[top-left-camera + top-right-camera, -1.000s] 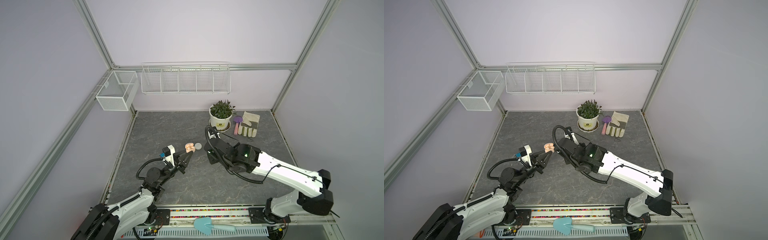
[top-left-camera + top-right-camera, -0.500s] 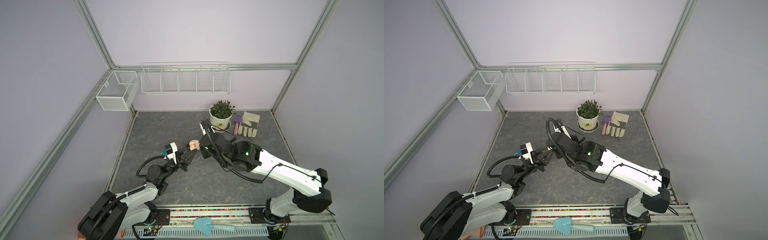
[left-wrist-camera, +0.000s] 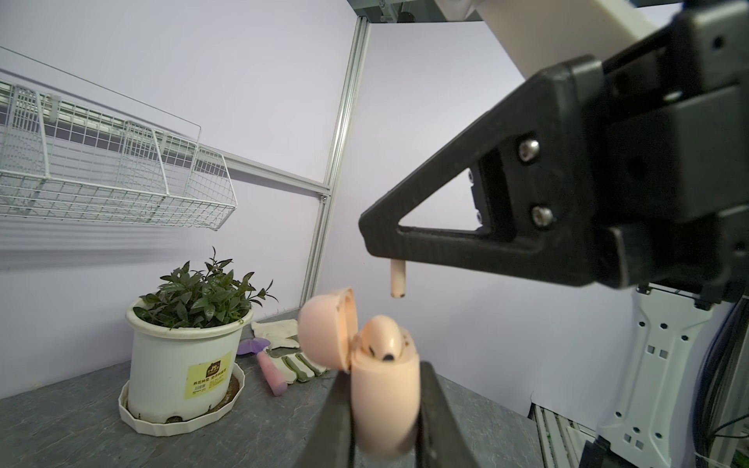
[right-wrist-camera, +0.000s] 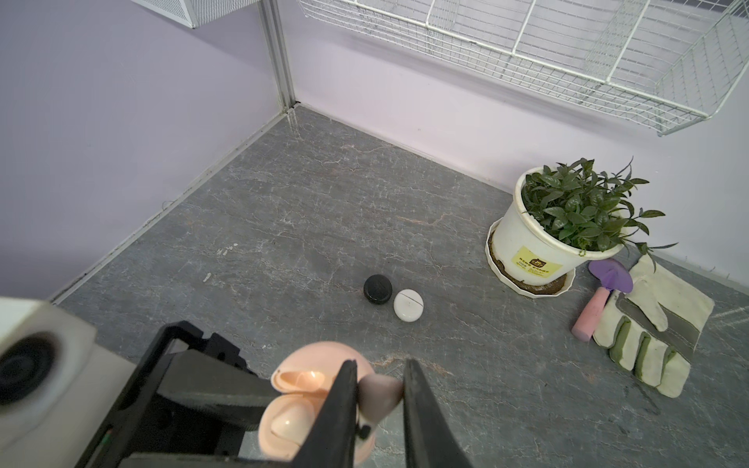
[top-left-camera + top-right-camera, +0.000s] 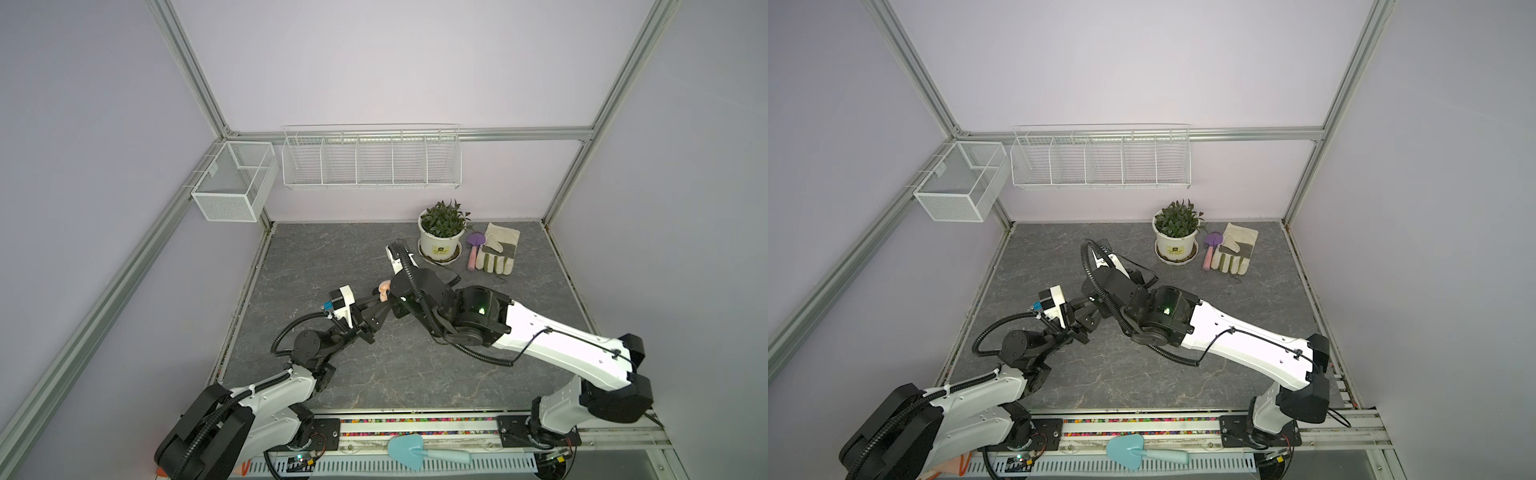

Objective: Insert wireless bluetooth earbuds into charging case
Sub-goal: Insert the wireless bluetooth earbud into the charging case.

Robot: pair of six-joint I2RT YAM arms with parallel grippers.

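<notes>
Bare floor (image 4: 308, 210) beside black puck (image 4: 378, 288)

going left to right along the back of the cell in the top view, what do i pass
white mesh box basket on the side wall → long white wire rack with dividers → green plant in a white pot → small trowel with purple blade and pink handle → pale work glove

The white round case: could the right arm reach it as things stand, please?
Probably to touch: the white round case lies on open table beside the black case. To grasp, no: the right gripper is shut on a pink earbud.
</notes>
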